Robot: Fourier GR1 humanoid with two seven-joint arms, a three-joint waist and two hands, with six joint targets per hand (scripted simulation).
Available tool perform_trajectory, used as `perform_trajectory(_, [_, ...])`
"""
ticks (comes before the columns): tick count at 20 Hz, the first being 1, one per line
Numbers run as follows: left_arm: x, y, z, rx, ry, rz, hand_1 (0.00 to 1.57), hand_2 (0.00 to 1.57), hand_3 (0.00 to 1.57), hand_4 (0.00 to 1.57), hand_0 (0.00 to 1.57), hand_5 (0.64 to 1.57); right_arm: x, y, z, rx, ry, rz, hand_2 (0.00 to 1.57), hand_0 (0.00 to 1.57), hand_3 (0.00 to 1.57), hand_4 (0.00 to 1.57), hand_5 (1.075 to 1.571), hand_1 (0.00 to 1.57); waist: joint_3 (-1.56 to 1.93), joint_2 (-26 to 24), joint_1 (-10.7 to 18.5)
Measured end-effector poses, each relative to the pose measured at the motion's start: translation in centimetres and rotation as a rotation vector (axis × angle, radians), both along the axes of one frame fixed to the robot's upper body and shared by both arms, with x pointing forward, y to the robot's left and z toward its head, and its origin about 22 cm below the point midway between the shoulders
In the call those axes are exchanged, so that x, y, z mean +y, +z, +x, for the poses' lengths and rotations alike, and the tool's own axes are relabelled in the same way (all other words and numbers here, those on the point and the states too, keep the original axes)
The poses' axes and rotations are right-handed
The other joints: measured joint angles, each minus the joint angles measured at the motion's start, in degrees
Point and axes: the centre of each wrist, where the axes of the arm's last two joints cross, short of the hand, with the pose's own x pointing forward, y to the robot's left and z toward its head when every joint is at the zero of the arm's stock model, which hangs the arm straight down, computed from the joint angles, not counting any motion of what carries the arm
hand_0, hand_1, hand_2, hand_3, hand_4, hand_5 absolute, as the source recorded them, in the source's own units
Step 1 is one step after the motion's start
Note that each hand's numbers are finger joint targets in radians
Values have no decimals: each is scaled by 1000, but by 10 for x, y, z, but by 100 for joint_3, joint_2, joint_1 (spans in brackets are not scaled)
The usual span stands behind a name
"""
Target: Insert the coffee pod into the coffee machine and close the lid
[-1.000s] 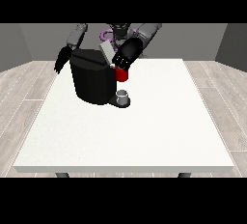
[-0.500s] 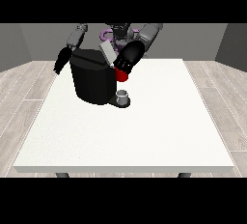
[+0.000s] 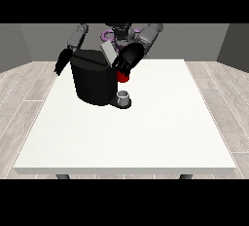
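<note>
Grey walls and pale wood-plank flooring surround a large white table (image 3: 146, 132) that fills most of the front view. Toward the table's far left part stands the coffee machine (image 3: 92, 81), a black, blocky body with a light grey lid (image 3: 109, 52) tilted up at its top, at about one o'clock from the machine's middle. At the machine's foot, at about four o'clock from its body, a small grey cup-shaped thing (image 3: 124, 97) sits on the dark base; whether this grey thing is the coffee pod cannot be told.

The robot's torso shows small at twelve o'clock, behind the machine. The hand at the view's right (image 3: 127, 59) reaches down to the machine's upper right corner, just beside the raised lid. Its fingers seem curled, and directly under it, at about six o'clock from the hand, is a red thing at the machine (image 3: 123, 77), touching or very nearly touching the hand; whether the fingers grip anything cannot be told.

The hand at the view's left (image 3: 63, 62) hangs off the machine's left side, at about nine o'clock from the machine's top, apart from the table. Its dark fingers point downward and look straight and released, holding nothing.
</note>
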Motion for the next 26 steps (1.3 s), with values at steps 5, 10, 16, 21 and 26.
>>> perform_trajectory(5, [3, 9, -2, -41, -26, 35, 1088, 1075, 800, 0, 1088, 1571, -4, 1, 2, -7, -1, -16, 0, 0, 0, 218, 1571, 0, 7, 107, 13])
perform_trajectory(10, [11, 16, -5, -94, -23, 78, 742, 871, 653, 0, 742, 1571, 2, 8, 1, -21, 11, -28, 0, 0, 0, 161, 1571, 0, 13, 206, -68])
perform_trajectory(16, [16, 17, -6, -123, 7, 119, 0, 587, 459, 0, 0, 1571, 3, 11, 2, -24, 3, -30, 0, 0, 0, 202, 1571, 0, 15, 231, -93])
perform_trajectory(21, [16, 13, -5, -112, 3, 125, 0, 481, 381, 0, 0, 1571, 3, 5, 1, -2, -19, -39, 0, 0, 0, 0, 1571, 0, 8, 142, -18])
perform_trajectory(26, [18, 3, -3, -78, 12, 121, 0, 221, 146, 0, 0, 1571, 1, -10, -3, 26, -32, -20, 0, 0, 0, 133, 1571, 0, 3, -21, 117])
